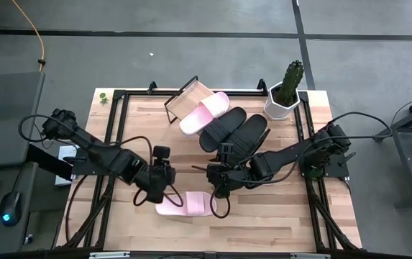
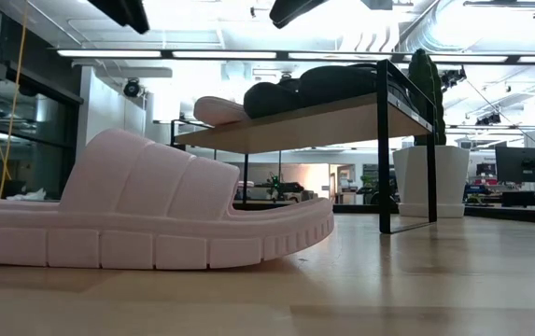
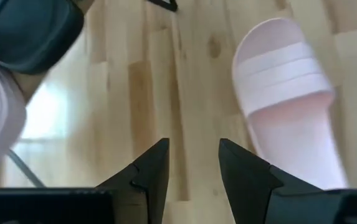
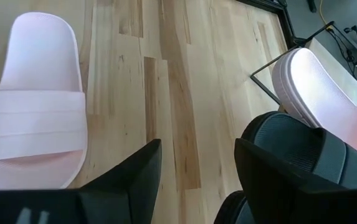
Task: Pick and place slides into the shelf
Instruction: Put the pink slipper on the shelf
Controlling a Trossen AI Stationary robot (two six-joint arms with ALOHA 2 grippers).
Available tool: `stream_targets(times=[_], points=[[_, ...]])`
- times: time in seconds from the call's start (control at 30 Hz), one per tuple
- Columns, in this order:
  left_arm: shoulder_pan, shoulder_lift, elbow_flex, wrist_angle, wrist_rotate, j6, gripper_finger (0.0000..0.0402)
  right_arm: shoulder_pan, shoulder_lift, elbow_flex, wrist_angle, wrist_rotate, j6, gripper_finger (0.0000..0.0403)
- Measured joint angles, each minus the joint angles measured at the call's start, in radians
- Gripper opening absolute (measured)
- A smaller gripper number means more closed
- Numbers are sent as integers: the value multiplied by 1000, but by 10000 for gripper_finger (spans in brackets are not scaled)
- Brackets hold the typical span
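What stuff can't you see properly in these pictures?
- Matte black slide sandals: in the low view only their sides show above the slanted wooden shelf board.
- Loose light pink slide sandal: in the high view the left gripper hides its heel end; in the low view the picture's edge cuts it off.
- Grippers: the left is out of the low view, which shows only part of the right one along the upper edge.

We are in a robotics lab or open-plan workshop. We see a wooden surface (image 1: 277,216) ringed by a black metal frame (image 1: 191,91) on a grey concrete floor (image 1: 191,18). Beside it sit a computer mouse (image 1: 9,208) and trailing cables (image 1: 367,122). Across the room we see long ceiling strip lights (image 2: 276,54), exposed ducting (image 2: 407,23) and desks with monitors (image 2: 521,164).
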Motion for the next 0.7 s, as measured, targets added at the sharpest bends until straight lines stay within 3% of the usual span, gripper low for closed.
stream_targets(times=[0.23, 0.4, 0.7], points=[[-68, 2, -5, 4, 50, -232, 128, 0, 0, 0, 0, -5, 19, 193], [-104, 3, -95, 90, 62, -373, 129, 0, 0, 0, 0, -43, 33, 193], [-108, 5, -334, 569, 258, -508, 129, 37, 0, 0, 0, -46, 56, 193]])
